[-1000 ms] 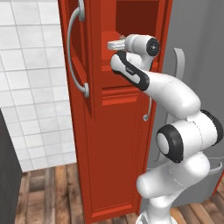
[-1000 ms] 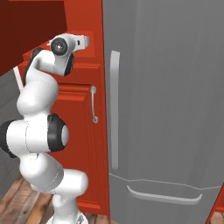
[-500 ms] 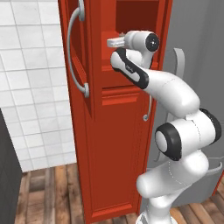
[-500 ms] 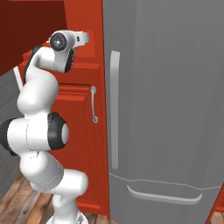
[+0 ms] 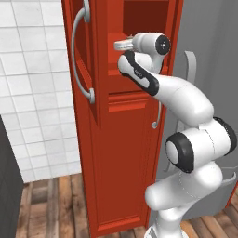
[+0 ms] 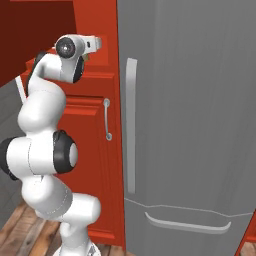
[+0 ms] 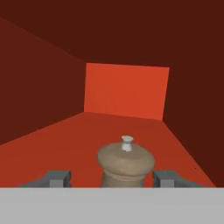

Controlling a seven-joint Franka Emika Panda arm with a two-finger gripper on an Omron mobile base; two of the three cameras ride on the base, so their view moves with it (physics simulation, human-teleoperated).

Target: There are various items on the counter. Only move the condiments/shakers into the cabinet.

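Note:
The tan wooden mill-shaped shaker [image 7: 126, 164] stands upright on the red shelf [image 7: 61, 146] inside the cabinet [image 5: 125, 139]. My gripper [image 7: 113, 179] is open around it: a fingertip [image 7: 57, 178] stands to each side, and a gap shows between each fingertip and the wood. In the left base view my gripper [image 5: 120, 45] reaches into the upper cabinet opening past the open door with its curved grey handle [image 5: 80, 56]. The right base view has the gripper [image 6: 97, 42] at the cabinet's edge. The counter is out of view.
A grey fridge [image 6: 200, 125] with a long vertical handle [image 6: 131, 125] stands right of the cabinet. Below the shelf is a shut red door with a small handle [image 6: 106, 120]. A white tiled wall [image 5: 32, 93] lies to the left, above a wood floor [image 5: 51, 209].
The gripper has gone from shut to open, letting go of the tan shaker on the shelf. The arm has barely moved.

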